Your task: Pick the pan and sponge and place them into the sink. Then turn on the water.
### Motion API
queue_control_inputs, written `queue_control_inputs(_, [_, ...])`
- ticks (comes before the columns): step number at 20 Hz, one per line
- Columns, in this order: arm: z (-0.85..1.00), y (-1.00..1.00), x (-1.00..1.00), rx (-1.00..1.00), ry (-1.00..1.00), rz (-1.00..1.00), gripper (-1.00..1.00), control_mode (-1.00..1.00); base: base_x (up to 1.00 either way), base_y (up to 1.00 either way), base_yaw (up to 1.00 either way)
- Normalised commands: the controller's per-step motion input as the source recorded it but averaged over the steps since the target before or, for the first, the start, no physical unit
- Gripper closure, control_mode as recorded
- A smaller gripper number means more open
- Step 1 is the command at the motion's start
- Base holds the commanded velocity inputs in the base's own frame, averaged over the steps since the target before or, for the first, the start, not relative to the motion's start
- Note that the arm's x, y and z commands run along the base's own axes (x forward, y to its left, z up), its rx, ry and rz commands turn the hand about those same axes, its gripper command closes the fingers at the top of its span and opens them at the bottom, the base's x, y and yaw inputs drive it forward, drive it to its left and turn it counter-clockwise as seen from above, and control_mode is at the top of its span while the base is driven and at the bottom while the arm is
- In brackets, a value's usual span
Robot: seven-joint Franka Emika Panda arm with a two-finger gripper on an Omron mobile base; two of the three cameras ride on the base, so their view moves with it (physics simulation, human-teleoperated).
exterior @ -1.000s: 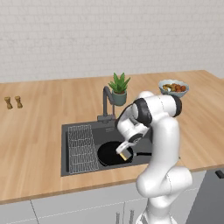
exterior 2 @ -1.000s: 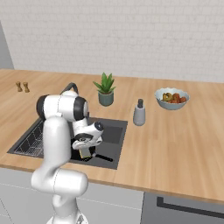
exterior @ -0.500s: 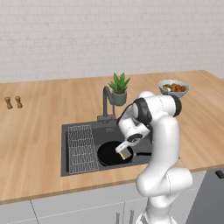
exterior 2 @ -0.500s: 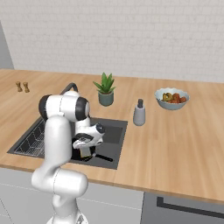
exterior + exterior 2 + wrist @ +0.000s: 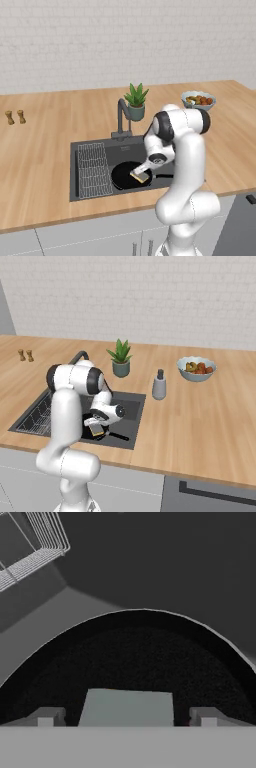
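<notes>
Sponge [image 5: 141,176] lies in the pan [image 5: 125,176], centre frame, inside the sink [image 5: 90,150]. Claw [image 5: 127,716] released, fingers straddling it with gaps either side. Sponge looks light, soft, compressible; if you regrip, pinch its long sides. Faucet [image 5: 122,116] untouched.

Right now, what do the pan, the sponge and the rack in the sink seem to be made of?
Pan: likely coated metal, matte black throughout. Sponge: probably foam, yellow with a darker scouring layer. Rack: thin metal wire, pale grid pattern. These are rendered pictures, so all three are guesses.
</notes>
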Motion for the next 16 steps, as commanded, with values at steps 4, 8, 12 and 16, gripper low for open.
queue_control_inputs(4, [0.41, 0.0, -0.01, 0.15, 0.0, 0.0, -1.0, -1.0, 0.0, 0.0, 0.0])
queue_control_inputs(8, [0.76, -0.09, -0.19, 0.14, -0.01, 0.07, -1.0, -1.0, 0.0, 0.0, 0.0])
queue_control_inputs(12, [0.82, -0.23, -0.49, 0.11, -0.13, 0.03, -1.0, -1.0, 0.0, 0.0, 0.0])
queue_control_inputs(16, [0.82, -0.21, -0.6, 0.07, -0.21, 0.02, -1.0, -1.0, 0.0, 0.0, 0.0])
